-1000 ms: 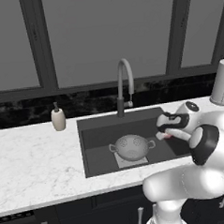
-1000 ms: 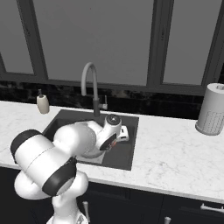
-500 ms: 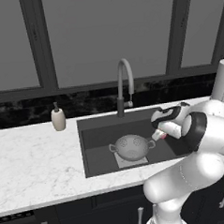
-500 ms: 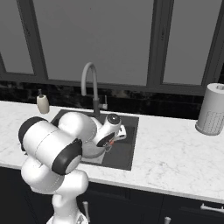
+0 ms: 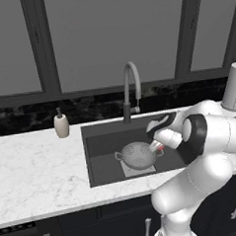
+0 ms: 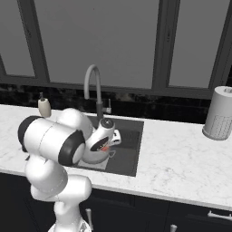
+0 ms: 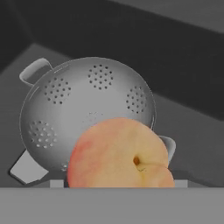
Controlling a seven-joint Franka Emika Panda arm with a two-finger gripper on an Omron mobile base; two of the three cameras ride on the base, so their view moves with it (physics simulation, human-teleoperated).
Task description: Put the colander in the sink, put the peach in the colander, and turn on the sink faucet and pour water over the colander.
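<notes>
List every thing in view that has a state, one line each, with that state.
colander: upright in the sink, empty.
sink: dry, holding the colander.
peach: held in the pincer, near the colander's rim, not yet inside.
pincer: shut on the peach, over the sink.
sink faucet: off, no stream from its spout.
soap dispenser: upright on the counter.
paper towel roll: upright on the counter.

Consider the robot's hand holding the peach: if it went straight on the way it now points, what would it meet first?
Most likely the colander, which lies directly beyond the peach that the hand carries; how far off is unclear.
</notes>
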